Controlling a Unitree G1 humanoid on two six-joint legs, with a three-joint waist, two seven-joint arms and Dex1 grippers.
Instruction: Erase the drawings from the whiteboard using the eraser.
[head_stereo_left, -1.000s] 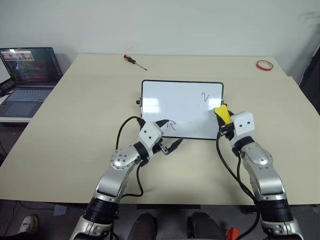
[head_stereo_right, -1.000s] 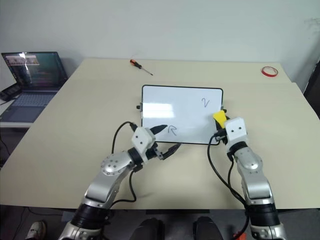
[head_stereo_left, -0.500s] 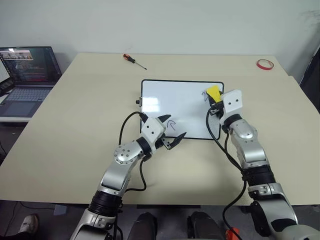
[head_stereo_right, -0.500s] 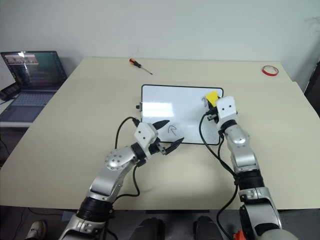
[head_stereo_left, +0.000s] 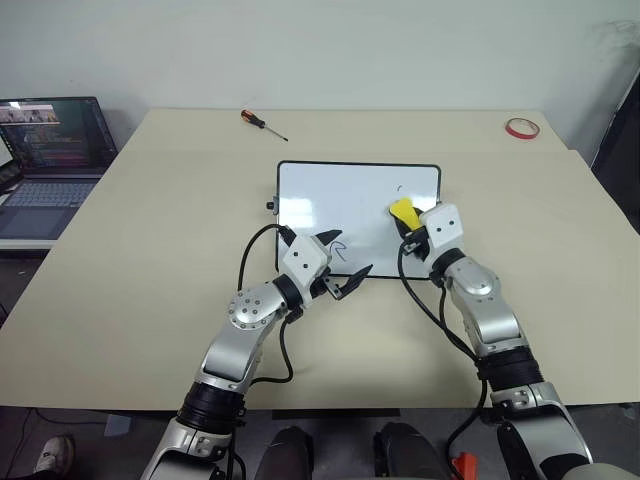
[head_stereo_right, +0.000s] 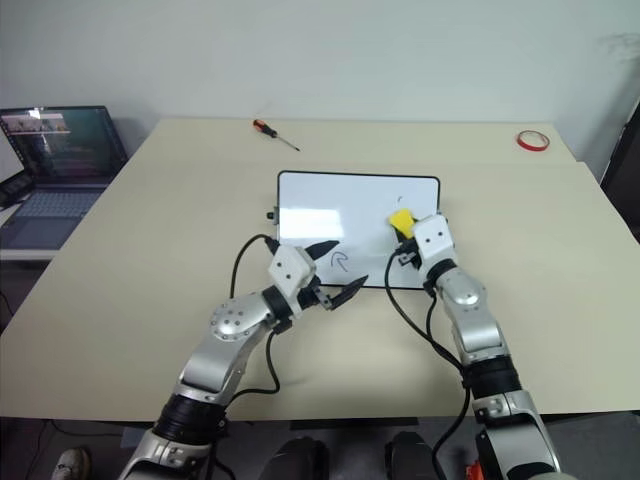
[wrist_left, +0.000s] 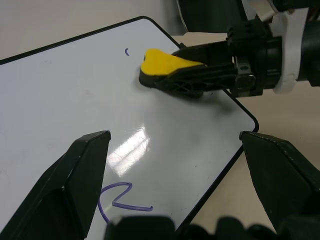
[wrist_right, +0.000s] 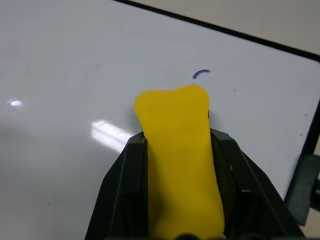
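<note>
The right gripper (head_stereo_left: 408, 222), two black fingers closed tight on a small bright yellow eraser block (head_stereo_left: 402, 211), lies low over the right part of a flat glossy white whiteboard with a thin black frame (head_stereo_left: 330, 190). The eraser sticks out past the fingertips and its front end looks pressed to the white surface. Just ahead of that front end sits a tiny dark-blue arc of pen mark (wrist_right: 201, 74), near the board's far right corner, apart from the eraser. The left gripper (head_stereo_left: 340, 268) hovers at the board's near edge with its two black fingers spread wide and holding nothing. Between those fingers, right in front of them, lies a dark-blue arrow-like pen squiggle (wrist_left: 120, 197) on the near part of the board. The right gripper and eraser lie ahead and to the right of the left gripper, well apart from it. Far beyond both grippers, on the beige table (head_stereo_left: 150, 230), a red-handled screwdriver (head_stereo_left: 262, 123) lies past the board's far left corner and a red tape ring (head_stereo_left: 519, 127) lies off to the far right. An open laptop (head_stereo_left: 45, 160) stands on a separate surface left of the table.
</note>
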